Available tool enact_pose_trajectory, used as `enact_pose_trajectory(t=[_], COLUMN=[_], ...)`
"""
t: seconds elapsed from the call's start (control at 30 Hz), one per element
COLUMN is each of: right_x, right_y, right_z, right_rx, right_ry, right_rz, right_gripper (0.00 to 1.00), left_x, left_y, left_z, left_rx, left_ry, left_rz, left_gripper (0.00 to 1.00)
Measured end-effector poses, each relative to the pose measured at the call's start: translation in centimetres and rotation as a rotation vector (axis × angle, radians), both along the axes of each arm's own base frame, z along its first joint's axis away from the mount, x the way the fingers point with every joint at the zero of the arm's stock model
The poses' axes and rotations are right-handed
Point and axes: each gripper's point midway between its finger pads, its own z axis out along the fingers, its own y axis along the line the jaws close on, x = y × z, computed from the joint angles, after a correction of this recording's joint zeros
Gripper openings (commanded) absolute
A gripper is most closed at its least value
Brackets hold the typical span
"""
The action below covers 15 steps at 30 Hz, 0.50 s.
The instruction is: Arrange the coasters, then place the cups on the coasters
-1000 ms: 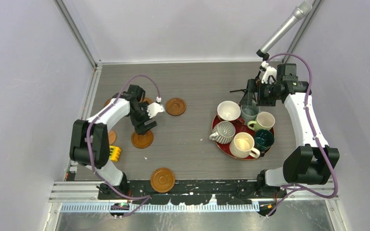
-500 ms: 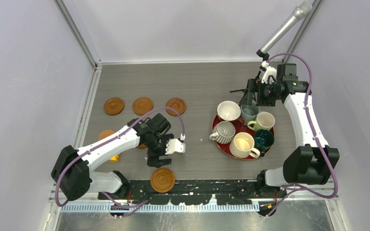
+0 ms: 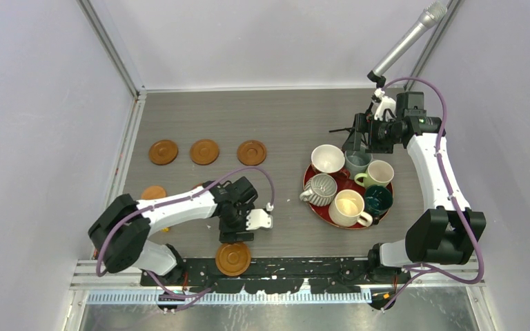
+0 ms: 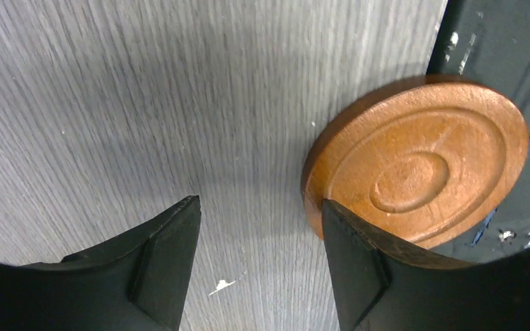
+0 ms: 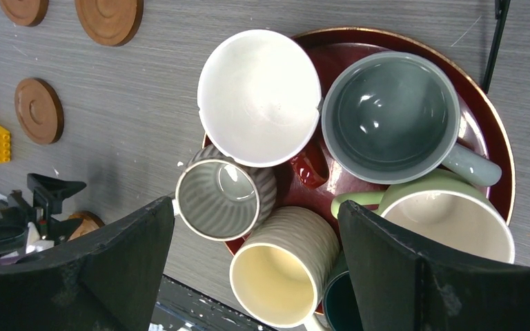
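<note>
- Three coasters (image 3: 205,152) in a row, far left of the desk (image 3: 283,117); fourth coaster (image 3: 154,192) nearer, part hidden by the left arm.
- left pincer (image 4: 259,234): released, nothing between the jaws, low over the desk; one finger at the rim of the near-edge coaster (image 4: 421,165), which lies across the desk's near edge.
- Six cups (image 3: 348,205) crowded on the red tray (image 3: 306,183), right of centre.
- right pincer (image 5: 255,207): released wide, hovering above the cups.
</note>
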Motion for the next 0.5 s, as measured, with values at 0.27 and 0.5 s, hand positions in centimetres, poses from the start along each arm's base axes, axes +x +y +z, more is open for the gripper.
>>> enact_pose_trajectory(t=[0.27,0.5], right_x=[-0.2,-0.2], right_y=[0.0,-0.1], right_z=[-0.4,-0.4], right_rx=[0.0,-0.006], right_ry=[0.01,0.009], right_rz=[0.0,0.001], right_gripper=[0.93,0.93], left_x=[2.0,6.2], left_y=[-1.9,-3.4], left_z=[-0.7,-0.4], left_rx=[0.016,0.007], left_ry=[-0.024,-0.083], left_rz=[0.04,0.118], left_gripper=[0.58,0.56])
